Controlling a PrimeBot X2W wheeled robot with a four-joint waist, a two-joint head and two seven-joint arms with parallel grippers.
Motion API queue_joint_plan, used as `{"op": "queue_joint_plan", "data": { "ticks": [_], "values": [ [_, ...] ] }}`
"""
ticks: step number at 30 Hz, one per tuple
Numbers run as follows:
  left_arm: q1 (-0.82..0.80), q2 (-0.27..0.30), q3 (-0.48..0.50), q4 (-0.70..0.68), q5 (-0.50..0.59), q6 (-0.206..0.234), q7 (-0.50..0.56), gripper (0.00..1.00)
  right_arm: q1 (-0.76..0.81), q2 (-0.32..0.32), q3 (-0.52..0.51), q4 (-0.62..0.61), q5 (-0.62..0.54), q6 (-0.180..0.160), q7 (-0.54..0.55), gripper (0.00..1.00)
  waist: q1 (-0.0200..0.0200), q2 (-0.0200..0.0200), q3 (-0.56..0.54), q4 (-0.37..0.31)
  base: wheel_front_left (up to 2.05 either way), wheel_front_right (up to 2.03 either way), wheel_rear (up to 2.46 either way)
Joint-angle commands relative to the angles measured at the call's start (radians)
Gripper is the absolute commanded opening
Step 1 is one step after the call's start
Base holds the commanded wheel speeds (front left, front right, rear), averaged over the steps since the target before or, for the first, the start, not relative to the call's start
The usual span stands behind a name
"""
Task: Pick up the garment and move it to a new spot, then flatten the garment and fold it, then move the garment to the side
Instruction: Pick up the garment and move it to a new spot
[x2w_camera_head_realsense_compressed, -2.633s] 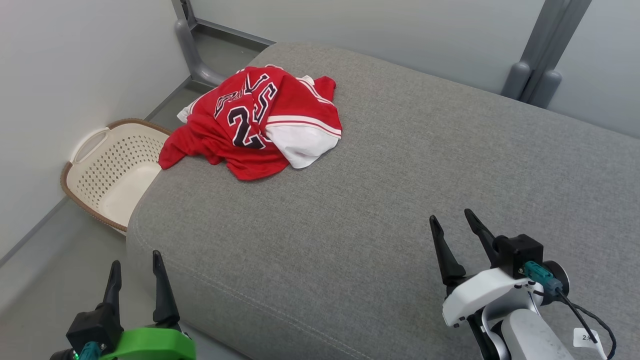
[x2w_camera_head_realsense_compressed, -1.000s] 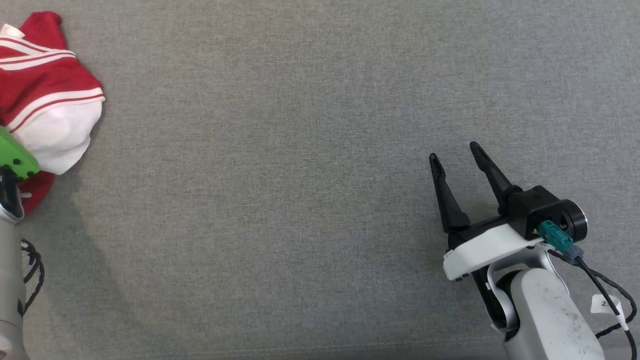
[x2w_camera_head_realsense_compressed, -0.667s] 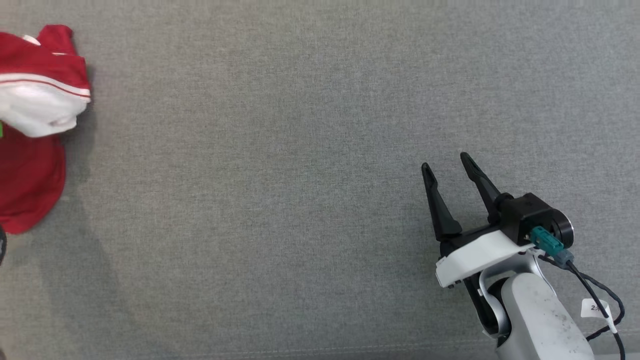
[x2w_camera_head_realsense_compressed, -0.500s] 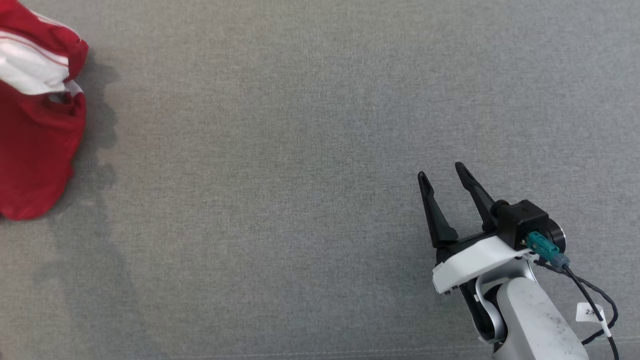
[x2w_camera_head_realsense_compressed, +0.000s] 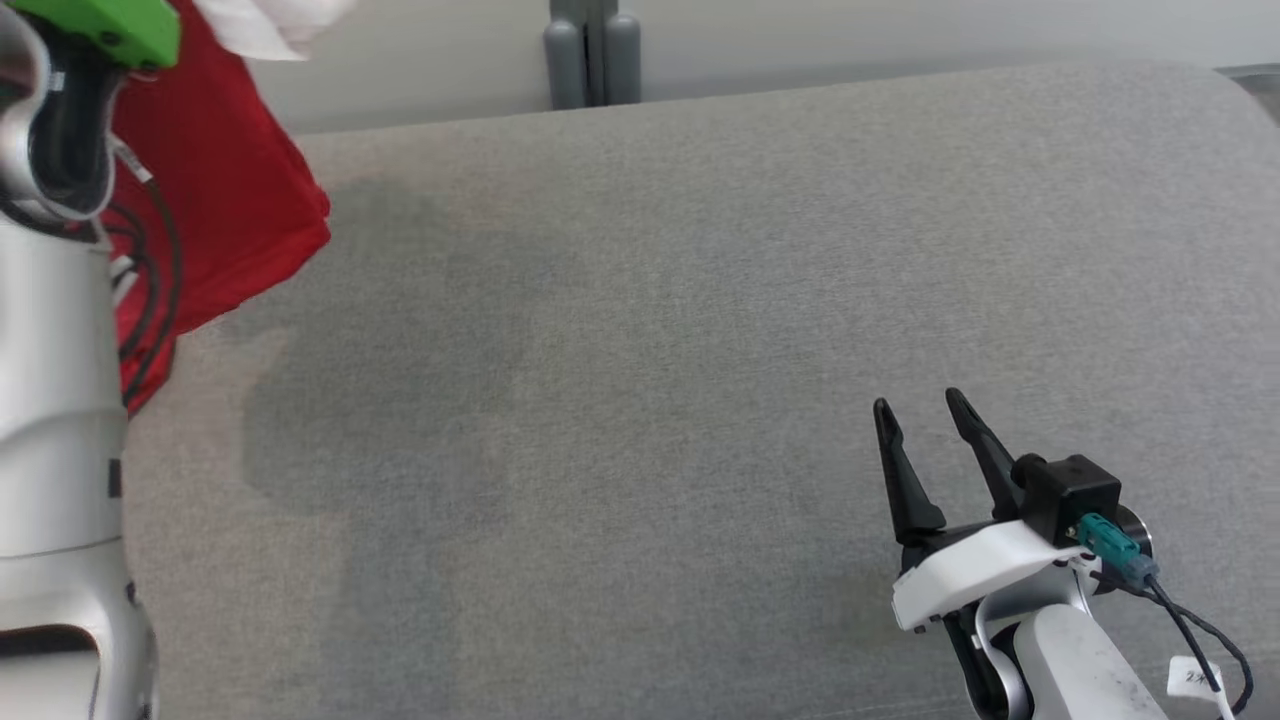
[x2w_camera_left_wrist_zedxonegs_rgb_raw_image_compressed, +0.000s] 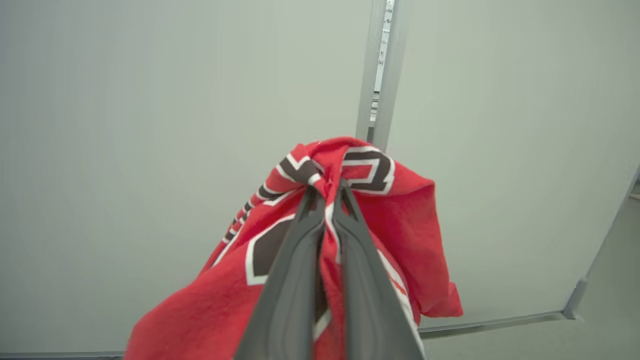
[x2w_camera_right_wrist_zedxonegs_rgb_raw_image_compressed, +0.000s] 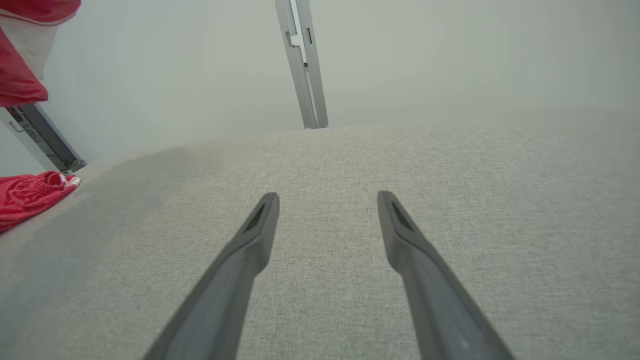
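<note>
picking up: left gripper (x2w_camera_left_wrist_zedxonegs_rgb_raw_image_compressed: 325, 192), jaws pinching the red garment (x2w_camera_head_realsense_compressed: 230, 220) aloft upper left, right gripper (x2w_camera_head_realsense_compressed: 918, 400) jaws spread; next, i reckon, carry it over the grey cushion (x2w_camera_head_realsense_compressed: 650, 350).

The garment (x2w_camera_head_realsense_compressed: 230, 200) ran off the head view's top edge, partly hidden behind the left arm (x2w_camera_head_realsense_compressed: 55, 420) — its white part blurred — while the left wrist view cut off its lower folds, its bunched lettering (x2w_camera_left_wrist_zedxonegs_rgb_raw_image_compressed: 370, 170) unreadable, and the right arm's cable tag (x2w_camera_head_realsense_compressed: 1190, 678) was too small to read.
</note>
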Motion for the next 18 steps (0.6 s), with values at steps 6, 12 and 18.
{"op": "queue_joint_plan", "data": {
  "ticks": [6, 12, 18],
  "values": [
    [0.065, -0.091, -0.079, -0.116, -0.001, 0.007, 0.008, 0.0, 0.018, -0.002, -0.017, -0.026, -0.011, 0.0, 0.006, 1.0, 0.0, 0.0, -0.025, -0.209, 0.0, 0.0, 0.0],
    [0.176, -0.156, -0.139, -0.132, -0.007, 0.019, -0.01, 0.0, 0.015, -0.001, -0.003, -0.043, 0.004, 0.0, 0.007, 1.0, 0.0, 0.0, 0.025, -0.33, 0.0, 0.0, 0.0],
    [0.284, -0.175, -0.206, -0.024, 0.035, 0.03, -0.041, 0.0, 0.004, -0.001, 0.007, -0.041, 0.034, 0.0, -0.003, 1.0, 0.0, 0.0, 0.074, -0.424, 0.0, 0.0, 0.0]
  ]
}}
